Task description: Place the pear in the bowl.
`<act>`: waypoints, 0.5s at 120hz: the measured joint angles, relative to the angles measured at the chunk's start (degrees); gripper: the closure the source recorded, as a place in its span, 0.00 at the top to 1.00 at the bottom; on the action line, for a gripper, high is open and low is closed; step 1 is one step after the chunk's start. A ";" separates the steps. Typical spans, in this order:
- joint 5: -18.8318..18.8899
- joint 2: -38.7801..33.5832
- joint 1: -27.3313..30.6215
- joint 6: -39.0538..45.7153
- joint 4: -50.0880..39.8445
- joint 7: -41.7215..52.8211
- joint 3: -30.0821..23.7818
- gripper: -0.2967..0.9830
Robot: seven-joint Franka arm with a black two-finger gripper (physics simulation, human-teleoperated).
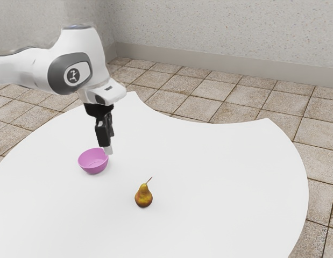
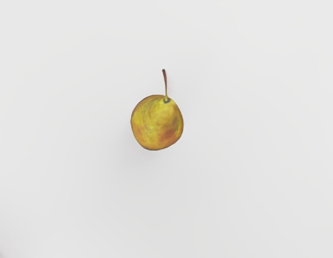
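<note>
While the pear (image 1: 143,196) stands upright on the white bench (image 1: 220,177), outside the pink bowl (image 1: 93,163) and well apart from it on the exterior view's right, a robot arm (image 1: 79,59) holds its jaws up near the bowl's rim. Whether those jaws are spread wide or drawn narrow cannot be told; the pear is not in their grip. The task appears to be at its approach stage, with the fruit to be picked up first.

Trouble could come on the way down: an off-centre descent might tip the pear and send it rolling, its rounded body offering little flat purchase. A grasp too high, on the tapering neck or the thin stem, could let it slip out. Carried too low, it could clip the bowl's rim and shove the light-looking dish aside; let go off-centre, it might drop beside the bowl.

A dark-ringed badge (image 1: 73,75) on the arm bears a small black emblem, with no readable words; pear and bowl show no label
</note>
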 joint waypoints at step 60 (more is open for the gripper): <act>-12.49 12.90 -0.16 24.35 -11.09 17.39 -0.09 0.77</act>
